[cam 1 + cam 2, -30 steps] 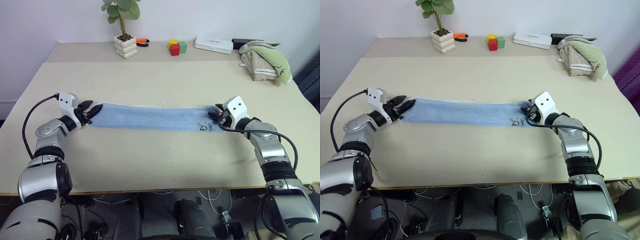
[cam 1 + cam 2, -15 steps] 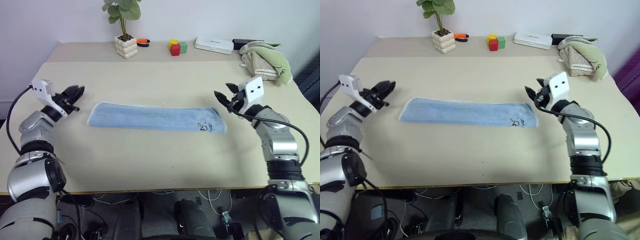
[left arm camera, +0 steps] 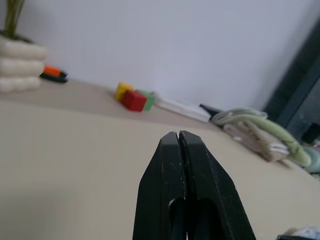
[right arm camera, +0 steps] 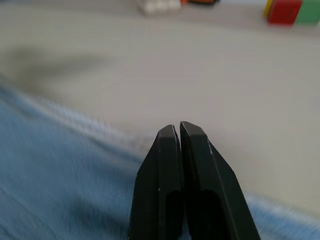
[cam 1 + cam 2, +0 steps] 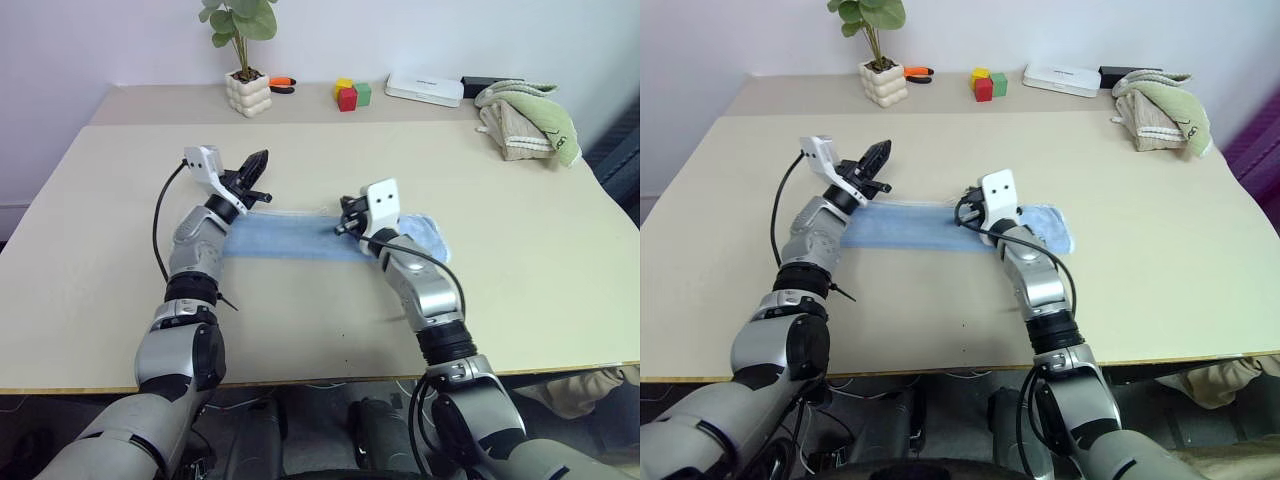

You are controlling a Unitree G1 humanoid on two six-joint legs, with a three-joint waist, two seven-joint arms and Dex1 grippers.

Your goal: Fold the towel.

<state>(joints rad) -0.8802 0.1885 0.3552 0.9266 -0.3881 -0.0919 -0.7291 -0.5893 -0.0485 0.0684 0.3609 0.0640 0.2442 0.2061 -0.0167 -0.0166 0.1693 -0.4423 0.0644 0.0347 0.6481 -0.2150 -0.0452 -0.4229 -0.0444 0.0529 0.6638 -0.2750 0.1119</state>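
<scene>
Towel [image 5: 300,240] flat on table [image 5: 500,300], folded into a narrow blue strip running left-right, mid-table, partly hidden under both forearms. Left gripper [image 5: 258,165] above the strip's left end, tips raised and pointing toward the far edge, fingers [image 3: 172,175] pressed together on nothing; right gripper [image 5: 343,217] low over the strip's middle, fingers [image 4: 167,165] also pressed together, no cloth between them. Further back: potted plant [image 5: 245,60], coloured blocks [image 5: 352,94], white box [image 5: 427,89], green and beige towels [image 5: 525,120].

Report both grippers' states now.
Left gripper: shut, holding nothing.
Right gripper: shut, empty, above the towel.
</scene>
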